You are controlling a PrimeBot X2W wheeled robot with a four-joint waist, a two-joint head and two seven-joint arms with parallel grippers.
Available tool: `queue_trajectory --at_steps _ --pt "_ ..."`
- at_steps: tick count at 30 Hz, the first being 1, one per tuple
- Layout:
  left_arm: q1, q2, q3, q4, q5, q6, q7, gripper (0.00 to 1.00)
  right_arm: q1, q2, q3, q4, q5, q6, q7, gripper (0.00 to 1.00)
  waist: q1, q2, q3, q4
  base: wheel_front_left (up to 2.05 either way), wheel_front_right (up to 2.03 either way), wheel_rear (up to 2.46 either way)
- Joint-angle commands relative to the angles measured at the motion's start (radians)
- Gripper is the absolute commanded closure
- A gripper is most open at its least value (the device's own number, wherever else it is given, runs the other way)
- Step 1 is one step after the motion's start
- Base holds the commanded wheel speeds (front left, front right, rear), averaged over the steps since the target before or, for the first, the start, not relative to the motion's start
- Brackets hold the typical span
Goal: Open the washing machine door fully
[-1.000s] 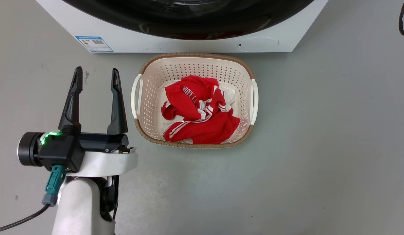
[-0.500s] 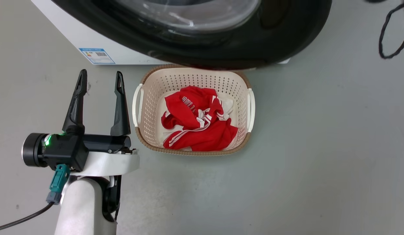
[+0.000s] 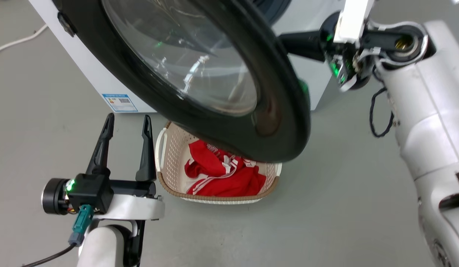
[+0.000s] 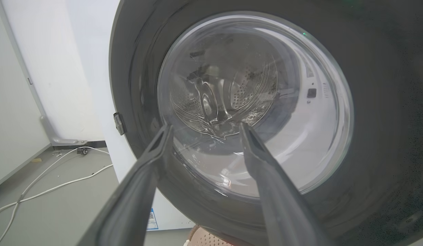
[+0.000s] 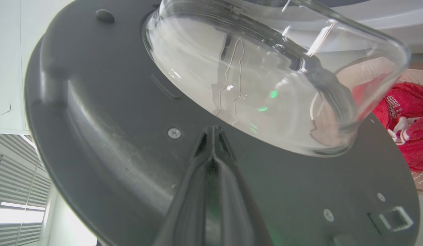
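Grey floor (image 3: pixel 325 207) all round, with a white cable (image 3: pixel 14 39) at the far left. Near left: left gripper (image 3: pixel 128 117), fingers spread wide and empty, pointing toward the white washing machine (image 3: pixel 85 70) with its blue label (image 3: pixel 118 102). From the left wrist, same gripper (image 4: pixel 205 126) facing the outer glass, steel drum (image 4: pixel 245 99) visible through it. Centre: washing machine door (image 3: pixel 281 111), hinged on the left, standing partly open, free edge out toward the near right and overhanging a cream basket (image 3: pixel 163 148). Inside the basket, red clothing (image 3: pixel 222 178). Right: right gripper (image 5: pixel 214 131), fingers pinched together with nothing between, tip right at the door's dark inner face just below the glass bowl; contact hard to tell. In the head view, fingertips hidden behind the door's edge.
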Motion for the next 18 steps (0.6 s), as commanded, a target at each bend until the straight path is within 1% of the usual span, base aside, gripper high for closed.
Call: queue_trajectory --at_steps 1,4,8,11,18 --pt "0.013 -0.001 -0.001 0.003 -0.003 0.003 -0.003 0.00 0.026 0.010 0.006 -0.011 0.009 0.000 0.010 1.00 0.0000 0.0000 -0.020 0.004 0.00 0.00 0.00" --pt "0.031 -0.001 -0.006 0.012 -0.006 0.007 -0.003 0.00 0.086 0.014 0.032 -0.059 0.056 0.000 0.050 1.00 0.0000 0.0000 -0.048 0.009 0.00 0.00 0.00" --pt "0.054 -0.001 -0.011 0.026 -0.015 0.008 -0.003 0.00 0.169 0.015 0.114 -0.138 0.181 0.000 0.089 1.00 0.0000 0.0000 -0.082 0.016 0.00 0.00 0.00" --pt "0.061 -0.002 -0.016 0.028 -0.017 0.008 -0.003 0.00 0.209 0.011 0.190 -0.183 0.255 0.000 0.080 1.00 0.0000 0.0000 -0.094 0.017 0.00 0.00 0.00" --pt "0.069 -0.002 -0.020 0.025 -0.024 0.014 -0.003 0.00 0.247 0.013 0.342 -0.246 0.375 0.000 0.027 1.00 0.0000 0.0000 -0.102 0.014 0.00 0.00 0.00"
